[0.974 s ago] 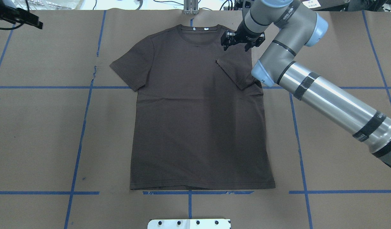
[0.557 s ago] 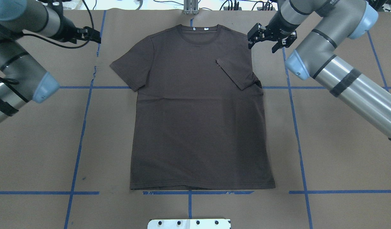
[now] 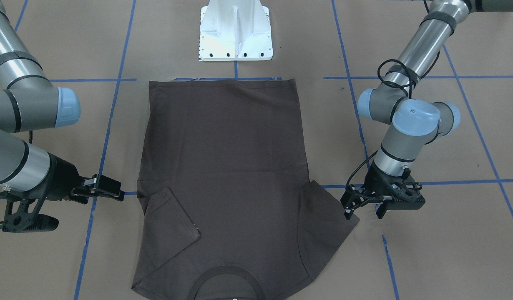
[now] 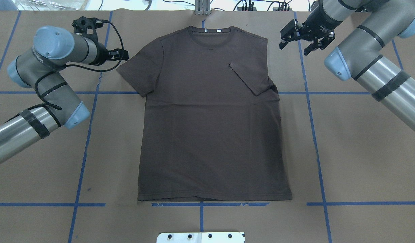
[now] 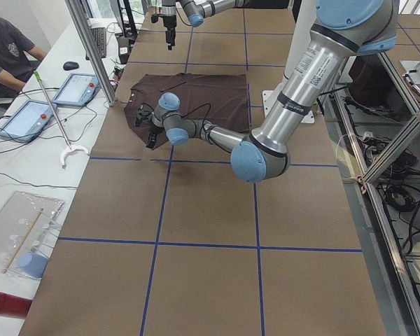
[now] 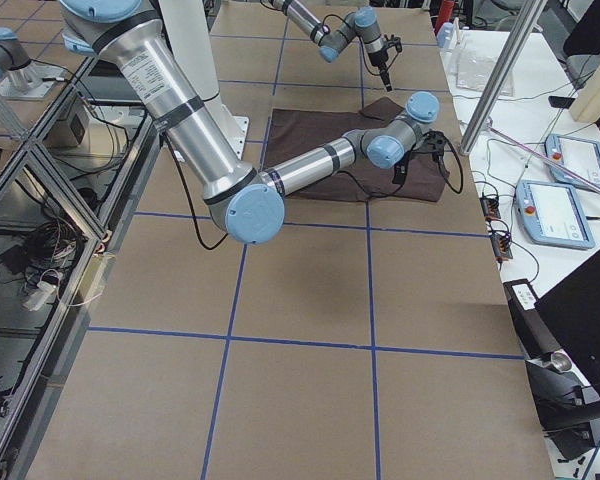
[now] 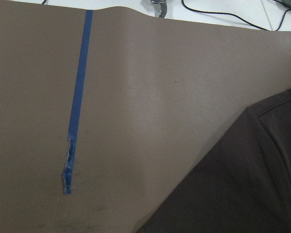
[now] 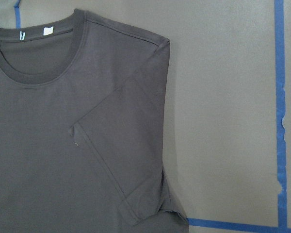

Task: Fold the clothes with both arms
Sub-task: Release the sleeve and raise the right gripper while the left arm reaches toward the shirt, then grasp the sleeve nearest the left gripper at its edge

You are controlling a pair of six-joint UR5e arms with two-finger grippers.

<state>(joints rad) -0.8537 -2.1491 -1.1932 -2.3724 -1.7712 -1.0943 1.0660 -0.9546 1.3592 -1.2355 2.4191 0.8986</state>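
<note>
T-shirt [image 4: 211, 128] lies flat mid-table, collar at the far edge. Its right sleeve [image 4: 249, 76] is already folded in across the chest; the left sleeve [image 4: 136, 72] lies spread out. My right gripper [image 4: 294, 49] hangs spread and empty off the far right shoulder. My left gripper [image 3: 363, 213], fingers apart, holding nothing, sits just beside that left sleeve's tip. Next, I reckon: pinch its hem, carry it inward.

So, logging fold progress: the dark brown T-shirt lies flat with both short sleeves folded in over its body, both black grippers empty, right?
Not quite: only the sleeve on the robot's right is folded in over the dark brown T-shirt; the other sleeve lies spread out, as the overhead view shows. The black left gripper and right gripper are indeed empty.
</note>
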